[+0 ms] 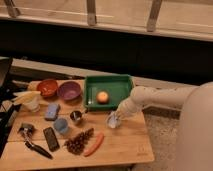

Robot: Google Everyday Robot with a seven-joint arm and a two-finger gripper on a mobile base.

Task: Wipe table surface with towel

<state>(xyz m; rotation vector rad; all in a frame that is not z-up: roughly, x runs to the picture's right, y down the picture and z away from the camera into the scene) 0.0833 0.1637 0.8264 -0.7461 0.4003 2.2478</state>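
Note:
My gripper [114, 120] is at the end of the white arm [150, 98] that reaches in from the right. It is down at the wooden table [125, 145], just in front of the green tray [109, 79]. A small pale, crumpled thing that looks like the towel [112, 122] sits at the gripper tip, on the table surface. Whether it is gripped or just pressed down does not show.
The tray holds an orange [102, 97]. To the left are a purple bowl [69, 90], a red bowl [48, 87], a blue sponge [51, 111], a metal cup [76, 117] and a blue cup [61, 125]. A dark cluster [79, 141], a carrot [94, 144] and a black phone [50, 138] lie in front.

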